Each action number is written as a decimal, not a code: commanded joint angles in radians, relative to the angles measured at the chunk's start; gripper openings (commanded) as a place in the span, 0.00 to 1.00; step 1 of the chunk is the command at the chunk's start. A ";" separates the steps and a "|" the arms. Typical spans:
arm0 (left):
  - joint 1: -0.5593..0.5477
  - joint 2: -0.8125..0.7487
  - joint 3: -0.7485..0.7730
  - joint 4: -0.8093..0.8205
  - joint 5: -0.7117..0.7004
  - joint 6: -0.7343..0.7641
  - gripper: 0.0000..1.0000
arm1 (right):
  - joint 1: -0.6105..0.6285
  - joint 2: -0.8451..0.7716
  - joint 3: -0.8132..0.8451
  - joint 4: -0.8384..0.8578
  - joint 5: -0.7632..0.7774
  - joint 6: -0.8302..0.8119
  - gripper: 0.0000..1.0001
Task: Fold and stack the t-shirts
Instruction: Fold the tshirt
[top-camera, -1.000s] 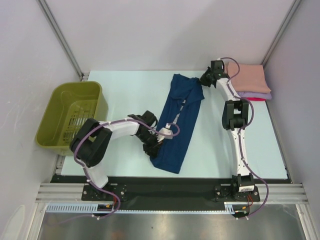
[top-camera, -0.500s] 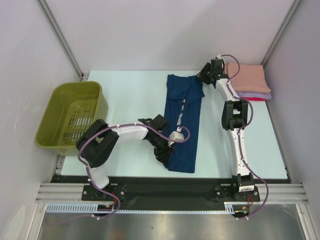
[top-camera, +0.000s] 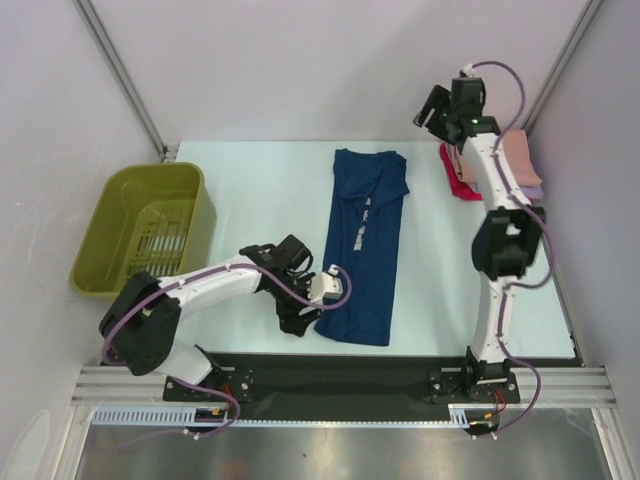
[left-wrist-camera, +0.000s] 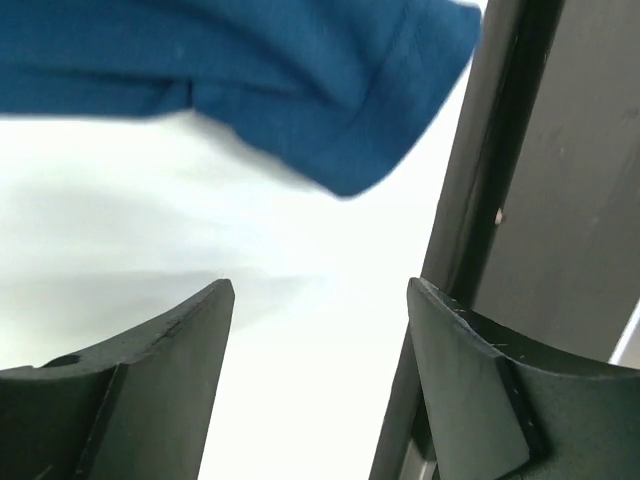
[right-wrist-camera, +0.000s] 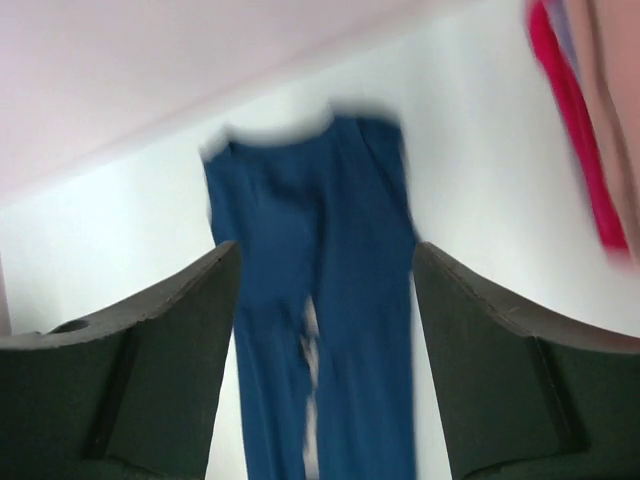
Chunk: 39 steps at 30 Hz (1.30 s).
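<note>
The pale table (top-camera: 260, 190) takes up most of the bay, with a black rail (top-camera: 330, 365) along its near edge. At its 9 o'clock side an olive-green plastic basket (top-camera: 150, 225) hangs partly over the edge, tilted, its slotted floor showing.

The navy blue t-shirt (top-camera: 365, 250) lies flat a little to the 3 o'clock side of centre. It is folded lengthwise into a long narrow strip running from 12 o'clock to 6 o'clock, with a sliver of pale print (top-camera: 362, 222) showing along the fold.

At the table's 2 o'clock corner sits the folded stack, partly hidden by the right arm: the peach t-shirt (top-camera: 517, 150) is on top, the lavender t-shirt (top-camera: 533, 188) peeps out under it, and the red t-shirt (top-camera: 458, 172) pokes out towards 9 o'clock.

The left gripper (top-camera: 297, 318) is down low at the navy strip's 7 o'clock corner, just beside the hem. Its claw is spread and nothing is between the fingers (left-wrist-camera: 180, 340).

The right gripper (top-camera: 432, 106) is raised at 1 o'clock from the strip's far end, well apart from the cloth. Its claw is likewise spread and holds nothing
</note>
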 joint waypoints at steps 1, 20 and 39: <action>0.000 -0.129 -0.004 -0.082 -0.067 0.113 0.75 | 0.042 -0.309 -0.358 -0.158 0.056 -0.041 0.74; -0.217 -0.433 -0.242 0.108 -0.148 0.549 0.74 | 0.679 -1.080 -1.688 0.040 -0.081 0.502 0.60; -0.444 -0.315 -0.253 0.305 -0.243 0.484 0.75 | 0.509 -1.236 -1.848 -0.167 -0.116 0.396 0.00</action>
